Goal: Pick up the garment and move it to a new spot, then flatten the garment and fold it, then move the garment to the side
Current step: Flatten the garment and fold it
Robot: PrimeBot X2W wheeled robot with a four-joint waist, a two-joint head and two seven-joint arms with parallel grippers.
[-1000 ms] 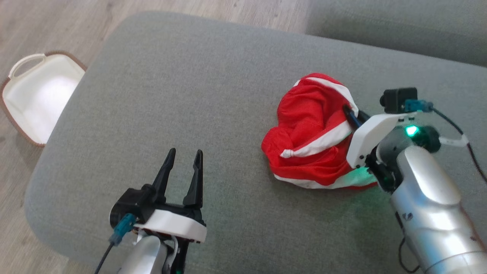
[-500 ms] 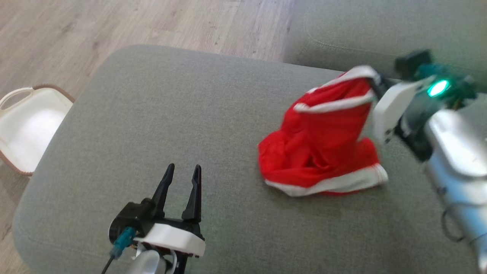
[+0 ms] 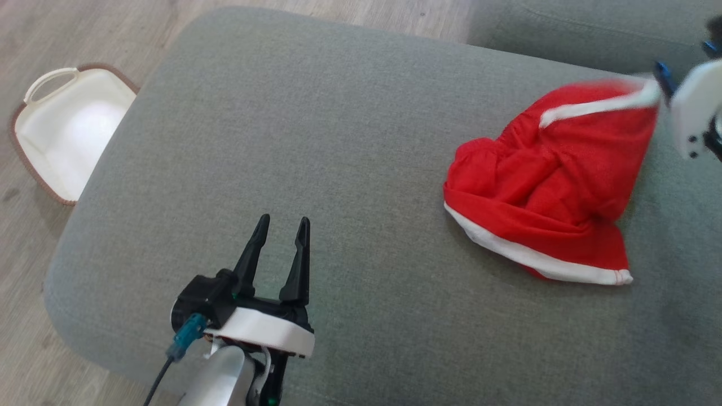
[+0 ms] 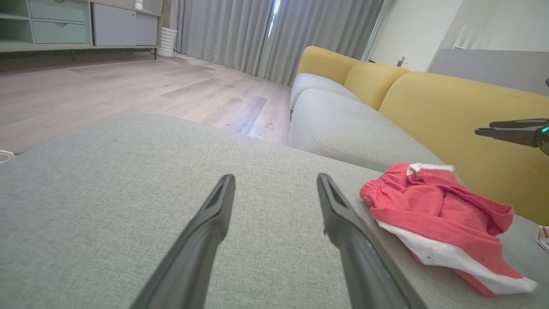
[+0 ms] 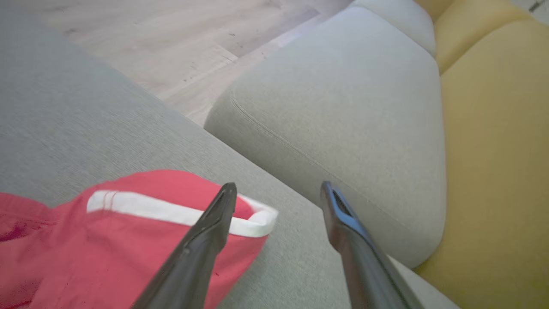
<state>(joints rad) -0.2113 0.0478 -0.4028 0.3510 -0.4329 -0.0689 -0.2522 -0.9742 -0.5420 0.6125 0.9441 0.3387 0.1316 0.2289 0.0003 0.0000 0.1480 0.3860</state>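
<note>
The garment [image 3: 553, 180] is a pair of red shorts with white trim, lying crumpled on the right part of the grey sofa cushion [image 3: 316, 129]. Its white-banded top corner is blurred and sits just below my right gripper [image 3: 665, 79] at the right edge of the head view. In the right wrist view my right gripper [image 5: 276, 191] is open, and the garment's white-banded corner reaches past its left finger into the gap between the fingers. My left gripper [image 3: 280, 225] hovers open over the cushion's near left, well apart from the garment [image 4: 437, 214].
A white basket with a brown rim [image 3: 67, 129] stands on the wooden floor to the left of the cushion. A second grey cushion [image 3: 564, 28] adjoins at the far right, with a yellow backrest [image 4: 450, 107] behind it.
My right gripper lifted the garment by its white-trimmed edge, carried it right and farther away, then opened and let it go. The head camera shifted. The left gripper stayed open.
</note>
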